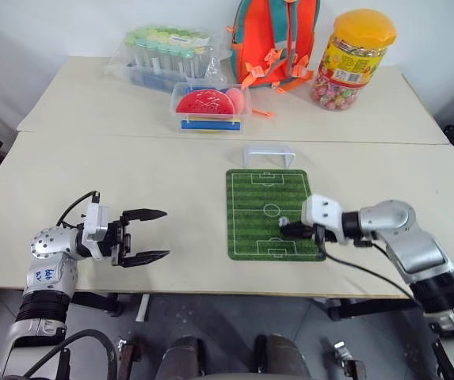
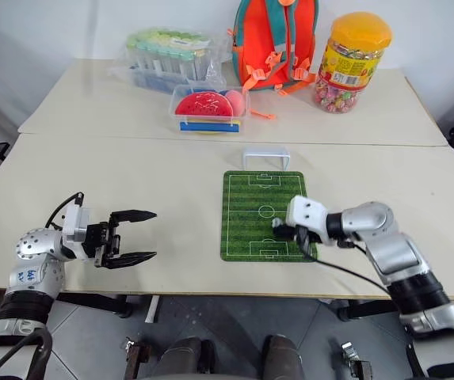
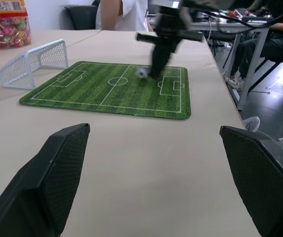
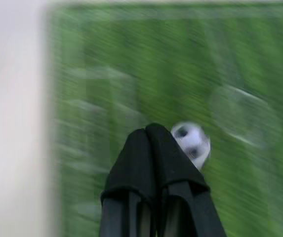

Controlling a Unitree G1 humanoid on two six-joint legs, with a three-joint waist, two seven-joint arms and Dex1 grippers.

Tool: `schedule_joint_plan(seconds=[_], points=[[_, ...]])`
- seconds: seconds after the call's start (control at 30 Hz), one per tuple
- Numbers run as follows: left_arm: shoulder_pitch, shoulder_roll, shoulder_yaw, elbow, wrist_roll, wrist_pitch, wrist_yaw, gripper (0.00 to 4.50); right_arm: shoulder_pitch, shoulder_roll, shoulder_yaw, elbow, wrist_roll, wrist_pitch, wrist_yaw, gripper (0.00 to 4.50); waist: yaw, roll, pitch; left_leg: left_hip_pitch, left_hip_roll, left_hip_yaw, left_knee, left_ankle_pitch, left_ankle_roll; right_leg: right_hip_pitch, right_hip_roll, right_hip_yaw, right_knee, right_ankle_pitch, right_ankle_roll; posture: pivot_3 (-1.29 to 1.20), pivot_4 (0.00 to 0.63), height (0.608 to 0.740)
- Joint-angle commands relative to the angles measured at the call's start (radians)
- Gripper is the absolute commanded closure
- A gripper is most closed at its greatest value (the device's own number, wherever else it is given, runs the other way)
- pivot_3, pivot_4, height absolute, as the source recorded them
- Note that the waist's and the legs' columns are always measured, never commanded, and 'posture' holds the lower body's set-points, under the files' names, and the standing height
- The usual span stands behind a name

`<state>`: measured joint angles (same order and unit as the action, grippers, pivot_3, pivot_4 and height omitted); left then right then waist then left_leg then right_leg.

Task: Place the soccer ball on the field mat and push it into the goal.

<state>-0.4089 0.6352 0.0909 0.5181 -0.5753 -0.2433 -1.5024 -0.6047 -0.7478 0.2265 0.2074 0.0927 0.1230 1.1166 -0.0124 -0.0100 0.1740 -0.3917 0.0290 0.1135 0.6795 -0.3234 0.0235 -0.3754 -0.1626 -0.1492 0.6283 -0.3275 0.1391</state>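
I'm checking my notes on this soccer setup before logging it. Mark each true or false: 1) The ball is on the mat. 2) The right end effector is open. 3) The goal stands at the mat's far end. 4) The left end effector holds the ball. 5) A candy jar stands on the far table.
1) The ball is on the mat: true.
2) The right end effector is open: false; its fingers are shut together, beside the ball.
3) The goal stands at the mat's far end: true.
4) The left end effector holds the ball: false; it is open and empty, away from the mat.
5) A candy jar stands on the far table: true.
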Motion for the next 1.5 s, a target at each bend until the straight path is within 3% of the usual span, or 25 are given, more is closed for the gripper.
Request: schedule_joint_plan(seconds=[0.03, 0.23, 0.47, 0.7, 0.8, 0.93, 1.07, 1.2, 1.5], points=[[-0.060, -0.020, 0.000, 0.037, 0.014, -0.033, -0.100, 0.00, -0.212, 0.003, -0.132, 0.127, -0.010, -0.099, -0.125, 4.43, -0.010, 0.004, 0.004, 0.000, 0.000, 0.000, 0.001, 0.000, 0.000, 0.000, 0.000, 0.000, 0.000, 0.000, 0.000, 0.00, 0.150, 0.740], [-0.092, -0.057, -0.004, 0.080, 0.032, -0.059, -0.101, 0.00, -0.224, -0.024, -0.230, 0.149, 0.000, -0.120, -0.181, 4.43, -0.015, 0.003, 0.003, -0.002, 0.000, -0.002, -0.002, 0.000, 0.000, 0.001, 0.000, -0.008, 0.001, 0.000, 0.000, 0.00, 0.150, 0.740], [-0.112, -0.079, -0.011, 0.114, 0.048, -0.074, -0.097, 0.00, -0.074, -0.115, -0.319, 0.044, 0.018, -0.051, -0.186, 4.43, -0.015, 0.003, 0.003, -0.009, -0.002, -0.002, 0.000, 0.000, 0.000, -0.002, -0.001, -0.011, -0.001, 0.000, 0.000, 0.00, 0.150, 0.740], [-0.142, -0.095, -0.002, 0.136, 0.077, -0.032, -0.010, 0.00, 0.098, -0.140, -0.408, -0.128, 0.084, 0.076, -0.198, 4.43, -0.014, 0.003, 0.003, -0.009, -0.001, -0.004, 0.004, 0.000, -0.001, -0.001, -0.001, -0.010, 0.000, 0.000, 0.000, 0.00, 0.150, 0.740], [-0.148, -0.092, 0.042, 0.125, 0.075, 0.020, 0.111, 0.00, 0.339, -0.147, -0.522, -0.285, 0.213, 0.198, -0.127, 3.82, -0.005, 0.003, 0.003, -0.009, -0.001, -0.008, 0.003, 0.000, -0.001, -0.001, -0.001, -0.010, 0.000, 0.000, 0.000, 0.00, 0.150, 0.740], [-0.159, -0.060, 0.070, 0.148, 0.099, 0.062, 0.170, 0.00, 0.573, -0.110, -0.668, -0.328, 0.357, 0.157, -0.009, 2.62, 0.015, 0.003, 0.003, -0.010, -0.002, -0.009, 0.003, 0.000, 0.000, 0.000, 0.000, -0.011, -0.001, 0.000, 0.000, 0.00, 0.150, 0.740], [-0.187, -0.049, 0.102, 0.169, 0.082, 0.077, 0.138, 0.00, 0.625, -0.083, -0.760, -0.259, 0.489, 0.080, 0.138, 1.24, 0.012, 0.003, 0.003, -0.009, -0.003, -0.009, 0.004, 0.000, 0.001, 0.001, -0.001, -0.008, -0.002, 0.001, 0.002, 0.00, 0.150, 0.740], [-0.192, -0.034, 0.110, 0.182, 0.094, 0.079, 0.094, 0.00, 0.662, -0.111, -0.773, -0.144, 0.445, 0.013, 0.185, 0.02, 0.011, 0.003, 0.003, -0.006, -0.002, -0.009, 0.004, 0.000, 0.001, 0.003, -0.001, -0.008, -0.001, 0.001, 0.001, 0.00, 0.150, 0.740], [-0.144, 0.016, 0.108, 0.146, 0.106, 0.103, 0.029, 0.00, 0.683, -0.119, -0.782, -0.048, 0.443, -0.072, 0.220, 0.02, 0.010, 0.003, 0.003, -0.005, -0.002, -0.007, 0.003, 0.000, 0.001, 0.002, -0.001, -0.007, -0.001, 0.001, 0.001, 0.00, 0.150, 0.740]])
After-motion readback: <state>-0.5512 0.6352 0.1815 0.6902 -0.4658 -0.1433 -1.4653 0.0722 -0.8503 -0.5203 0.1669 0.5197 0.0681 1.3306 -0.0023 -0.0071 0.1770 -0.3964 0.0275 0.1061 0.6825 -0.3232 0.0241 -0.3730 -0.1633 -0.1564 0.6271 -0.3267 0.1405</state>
